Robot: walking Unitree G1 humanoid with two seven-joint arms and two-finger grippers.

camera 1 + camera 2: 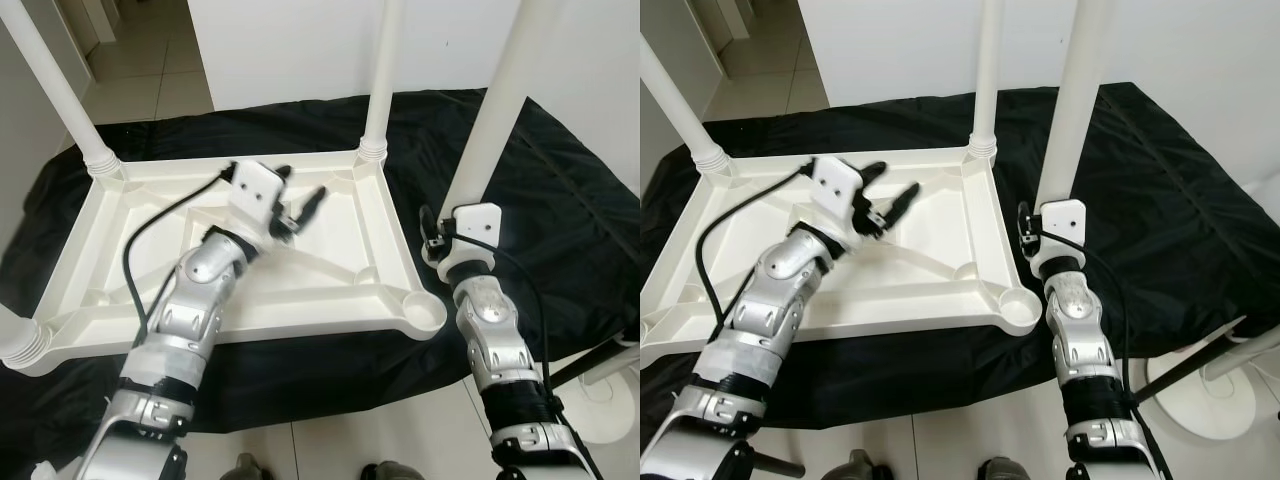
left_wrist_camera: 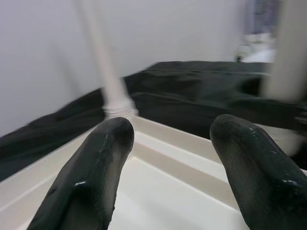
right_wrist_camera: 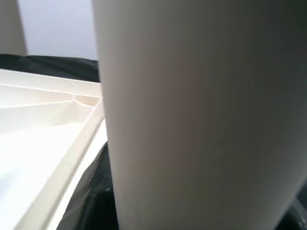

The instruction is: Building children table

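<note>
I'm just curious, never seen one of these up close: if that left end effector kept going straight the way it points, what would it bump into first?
Probably the far rim of the upturned white tabletop, near the corner leg. The left end effector hovers open over the tabletop's underside, pointing that way, though depth is hard to judge.

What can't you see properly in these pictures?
- Right gripper: in the eye views its fingers are only partly visible beside the table leg, so its grip is unclear.
- Leg tops: cut off by the upper edge.
- Right wrist view: the leg blocks nearly everything.
- Left wrist view: blurred background.
</note>
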